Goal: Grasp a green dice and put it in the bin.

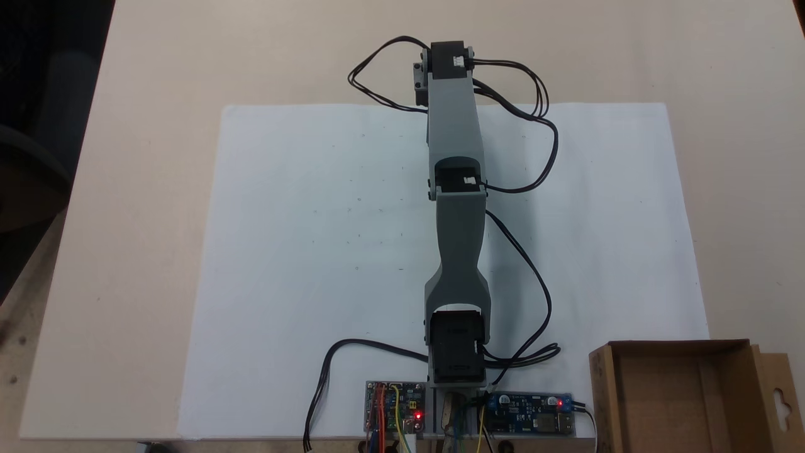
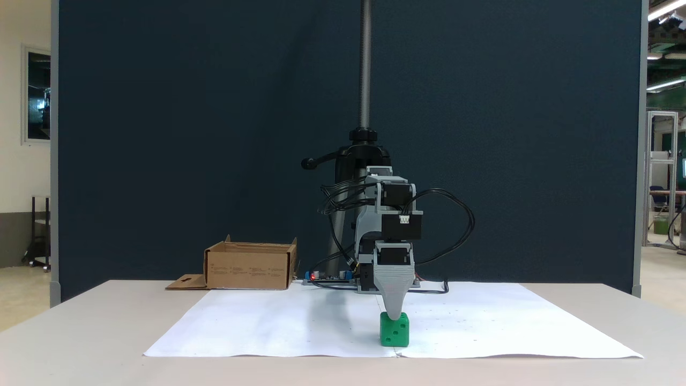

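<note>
Reaching straight out over the white paper sheet point(image 1: 314, 251), the arm point(image 1: 458, 207) stretches toward twelve o'clock in the fixed view from above, its far end past the sheet's top edge. From the front fixed view, the claw point(image 2: 394, 315) points straight down, its grey ribbed finger point(image 2: 394, 289) tapering to a tip that meets the top of the green dice point(image 2: 394, 329). The dice sits directly at six o'clock beneath that tip, resting flat on the paper near its front edge. One jaw seems to hide the other from this side, so I cannot tell whether the claw is released or clenched on the dice. Being a cube, the dice has no long axis; one face with dark pips squarely faces the front camera, its edges upright. The bin point(image 2: 249, 265) stands well apart at about ten o'clock from the dice, at the table's point(image 2: 80, 332) rear, upright, with its flap point(image 2: 186, 281) lying flat beside it.
</note>
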Tool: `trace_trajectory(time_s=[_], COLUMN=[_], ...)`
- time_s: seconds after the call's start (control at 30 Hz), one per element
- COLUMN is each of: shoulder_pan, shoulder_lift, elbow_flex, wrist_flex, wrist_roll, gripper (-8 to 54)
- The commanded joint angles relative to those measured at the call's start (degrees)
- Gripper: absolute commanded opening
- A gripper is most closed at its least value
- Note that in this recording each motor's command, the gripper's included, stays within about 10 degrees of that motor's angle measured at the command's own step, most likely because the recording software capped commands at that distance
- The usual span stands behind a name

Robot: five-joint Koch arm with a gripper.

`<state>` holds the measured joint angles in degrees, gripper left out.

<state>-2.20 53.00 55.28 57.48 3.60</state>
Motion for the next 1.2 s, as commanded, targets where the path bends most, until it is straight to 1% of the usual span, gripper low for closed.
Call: trace_trajectory(time_s=[0.0, 1.17], shoulder_pan=[-1.1, -1.8], shoulder_lift=[1.1, -3.8], elbow_flex=[-2.9, -4.4], wrist_flex=[3.1, 1.8], wrist_roll=[4.2, 4.4], gripper=[41.2, 41.2])
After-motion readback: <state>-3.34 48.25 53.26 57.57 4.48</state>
